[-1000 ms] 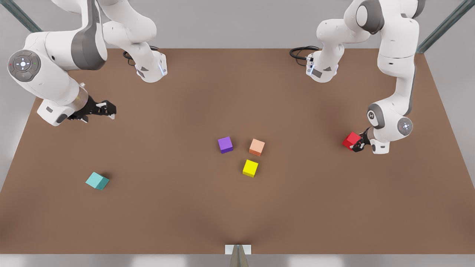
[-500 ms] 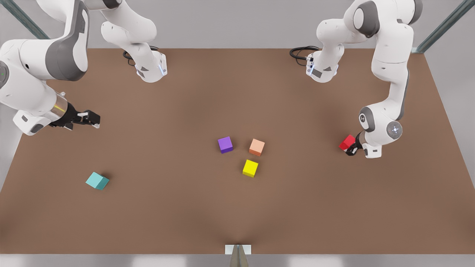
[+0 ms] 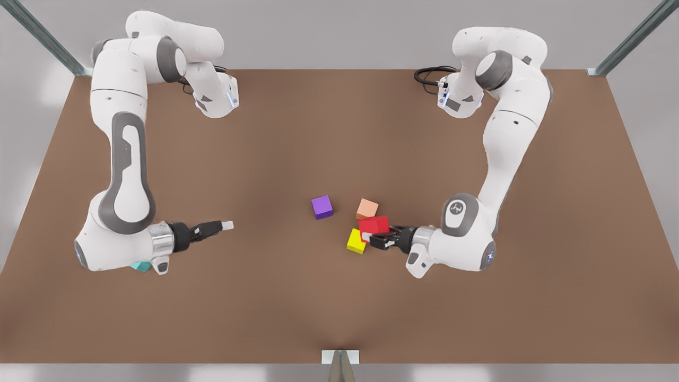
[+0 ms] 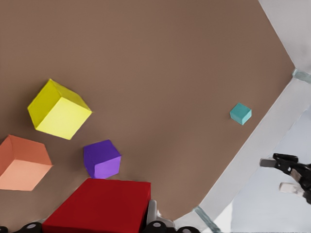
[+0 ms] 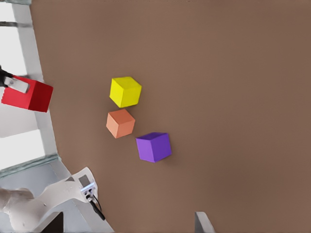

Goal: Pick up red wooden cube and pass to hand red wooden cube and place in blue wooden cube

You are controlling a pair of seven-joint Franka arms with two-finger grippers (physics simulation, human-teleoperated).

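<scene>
I see left gripper [image 3: 375, 237] clamped on red wooden cube [image 3: 374, 225], above yellow cube [image 3: 356, 242]. Right gripper [image 3: 227, 225] fingers apart, mid-table. Blue wooden cube [image 3: 139, 266] peeks beneath right arm.

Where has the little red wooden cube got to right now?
The red wooden cube is held off the table in the left gripper, right of centre in the front view, above the yellow cube and salmon-orange cube.
</scene>
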